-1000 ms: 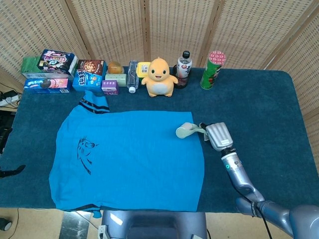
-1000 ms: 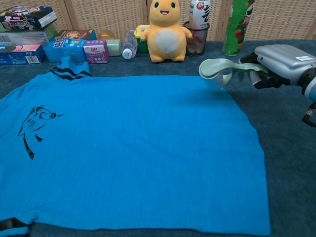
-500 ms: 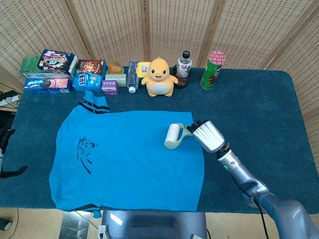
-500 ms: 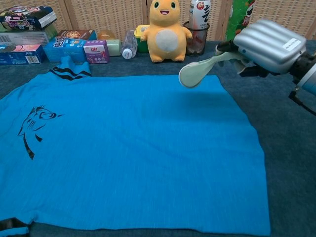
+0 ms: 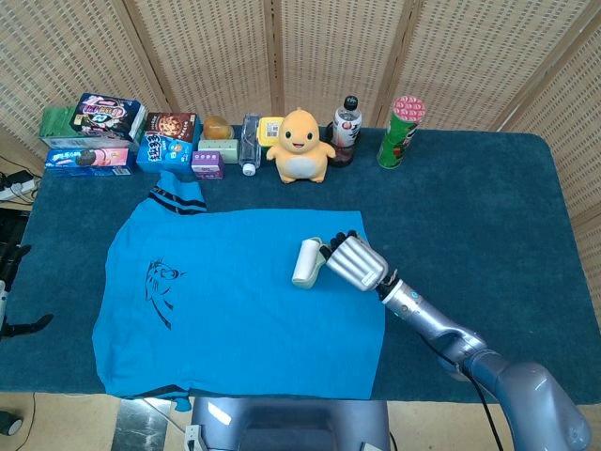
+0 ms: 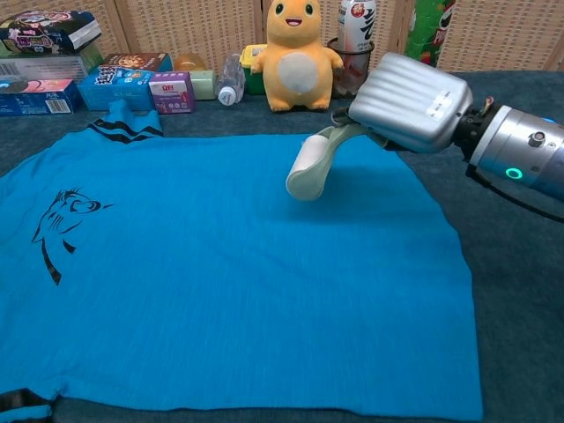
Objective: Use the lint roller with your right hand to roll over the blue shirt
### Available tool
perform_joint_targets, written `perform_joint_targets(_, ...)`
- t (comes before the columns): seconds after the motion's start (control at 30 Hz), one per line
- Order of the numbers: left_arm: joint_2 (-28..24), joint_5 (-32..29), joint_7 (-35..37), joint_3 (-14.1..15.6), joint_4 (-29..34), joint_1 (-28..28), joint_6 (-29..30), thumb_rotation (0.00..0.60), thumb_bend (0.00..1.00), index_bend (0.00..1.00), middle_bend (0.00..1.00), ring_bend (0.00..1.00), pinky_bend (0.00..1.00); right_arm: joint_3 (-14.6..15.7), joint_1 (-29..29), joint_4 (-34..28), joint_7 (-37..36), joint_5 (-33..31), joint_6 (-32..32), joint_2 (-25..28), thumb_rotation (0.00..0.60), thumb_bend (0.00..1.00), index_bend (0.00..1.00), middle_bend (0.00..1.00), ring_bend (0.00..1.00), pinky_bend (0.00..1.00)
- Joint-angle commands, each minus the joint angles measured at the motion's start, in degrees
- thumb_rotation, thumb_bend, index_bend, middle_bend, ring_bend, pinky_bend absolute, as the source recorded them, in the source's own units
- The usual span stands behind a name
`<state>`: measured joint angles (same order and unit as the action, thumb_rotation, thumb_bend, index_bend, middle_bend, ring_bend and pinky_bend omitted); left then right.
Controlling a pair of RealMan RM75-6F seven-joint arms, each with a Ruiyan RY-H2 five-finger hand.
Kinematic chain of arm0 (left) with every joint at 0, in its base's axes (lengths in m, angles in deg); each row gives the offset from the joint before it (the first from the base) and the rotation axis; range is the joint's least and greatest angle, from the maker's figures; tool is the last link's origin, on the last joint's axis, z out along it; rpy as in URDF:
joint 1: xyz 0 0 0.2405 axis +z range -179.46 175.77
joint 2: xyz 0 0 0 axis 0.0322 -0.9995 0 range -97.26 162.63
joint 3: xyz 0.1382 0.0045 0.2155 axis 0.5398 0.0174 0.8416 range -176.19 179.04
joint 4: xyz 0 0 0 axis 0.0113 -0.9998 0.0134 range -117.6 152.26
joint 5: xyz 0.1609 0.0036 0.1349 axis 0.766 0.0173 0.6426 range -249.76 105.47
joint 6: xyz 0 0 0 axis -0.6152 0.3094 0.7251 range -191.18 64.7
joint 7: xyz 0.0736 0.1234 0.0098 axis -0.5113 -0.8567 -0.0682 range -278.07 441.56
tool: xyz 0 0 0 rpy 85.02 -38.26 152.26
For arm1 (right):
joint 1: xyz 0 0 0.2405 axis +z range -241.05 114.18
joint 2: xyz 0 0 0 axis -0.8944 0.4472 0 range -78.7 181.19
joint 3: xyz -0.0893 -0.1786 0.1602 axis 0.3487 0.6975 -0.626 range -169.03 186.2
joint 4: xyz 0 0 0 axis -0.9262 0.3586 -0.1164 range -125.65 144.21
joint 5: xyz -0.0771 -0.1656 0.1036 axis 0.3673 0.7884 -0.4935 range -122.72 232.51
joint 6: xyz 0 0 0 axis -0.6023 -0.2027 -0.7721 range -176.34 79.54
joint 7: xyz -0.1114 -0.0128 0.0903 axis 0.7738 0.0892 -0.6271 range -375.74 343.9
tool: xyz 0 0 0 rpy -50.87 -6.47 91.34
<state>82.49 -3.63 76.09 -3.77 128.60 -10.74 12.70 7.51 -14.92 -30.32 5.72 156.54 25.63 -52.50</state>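
The blue shirt (image 5: pixel 235 291) (image 6: pixel 220 264) lies flat on the dark blue tablecloth, with a black print near its left side. My right hand (image 5: pixel 355 262) (image 6: pixel 407 104) grips the pale green handle of the lint roller (image 5: pixel 306 261) (image 6: pixel 306 169). The roller's white drum is over the shirt's upper right part; whether it touches the fabric I cannot tell, though a shadow lies close under it in the chest view. My left hand shows at the left edge of the head view.
Along the table's back edge stand snack boxes (image 5: pixel 169 141), a small bottle (image 5: pixel 249 143), a yellow plush toy (image 5: pixel 300 146) (image 6: pixel 298 55), a drink bottle (image 5: pixel 346 130) and a green chip can (image 5: pixel 400 132). Bare cloth (image 5: pixel 488 216) lies right of the shirt.
My right hand has carried the lint roller leftward from the shirt's right edge to over the shirt, and the drum has turned and dropped lower.
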Motion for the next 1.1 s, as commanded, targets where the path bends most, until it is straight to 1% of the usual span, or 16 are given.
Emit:
perform_joint_targets(0.03, -0.1, 0.0, 0.2, 0.0, 0.0, 0.0, -0.1, 0.6, 0.18, 0.0, 0.0, 0.0, 0.1, -0.9, 2.1, -2.6, 4.5, 0.1, -1.9, -0.1, 0.6, 1.0, 0.51, 0.71, 0.67, 0.98)
perform_joint_targets(0.13, -0.2, -0.2, 0.4, 0.0, -0.1, -0.1, -0.4, 0.6, 0.18, 0.0, 0.0, 0.0, 0.1, -1.9, 4.0, -5.4, 7.7, 0.1, -3.7, 0.2, 0.6, 1.0, 0.5, 0.71, 0.67, 0.98)
perform_joint_targets(0.23, -0.2, -0.3, 0.4, 0.0, -0.2, -0.2, -0.6, 0.6, 0.18, 0.0, 0.0, 0.0, 0.1, -2.8, 6.0, -6.9, 11.1, 0.1, -5.5, 0.0, 0.6, 1.0, 0.51, 0.71, 0.67, 0.98)
perform_joint_targets(0.37, -0.3, -0.1, 0.7, 0.1, -0.1, -0.2, -0.7, 0.6, 0.18, 0.0, 0.0, 0.0, 0.1, -3.4, 9.0, -5.7, 15.2, 0.9, -7.6, -2.0, 0.6, 1.0, 0.51, 0.71, 0.67, 0.98)
perform_joint_targets(0.53, -0.4, -0.2, 1.2, 0.1, -0.3, -0.4, -1.2, 0.6, 0.18, 0.0, 0.0, 0.0, 0.1, -3.6, 10.8, -2.9, 16.7, 0.7, -9.7, -4.4, 0.6, 1.0, 0.51, 0.71, 0.67, 0.98)
perform_joint_targets(0.7, -0.7, 0.1, 1.8, 0.2, -0.3, -0.3, -1.3, 0.6, 0.18, 0.0, 0.0, 0.0, 0.1, -2.7, 11.1, -0.1, 16.6, 0.6, -10.6, -6.4, 0.6, 1.0, 0.51, 0.71, 0.67, 0.98)
perform_joint_targets(0.87, -0.9, 0.2, 2.4, 0.1, -0.4, -0.1, -1.1, 0.6, 0.18, 0.0, 0.0, 0.0, 0.1, -1.8, 11.2, 1.5, 15.3, 0.7, -10.9, -7.1, 0.6, 1.0, 0.51, 0.71, 0.67, 0.98)
perform_joint_targets(1.1, -1.1, 0.4, 2.8, 0.2, -0.4, -0.1, -1.3, 0.6, 0.18, 0.0, 0.0, 0.0, 0.1, 1.6, 10.1, 3.1, 13.8, 1.9, -11.4, -6.1, 0.6, 1.0, 0.51, 0.71, 0.67, 0.98)
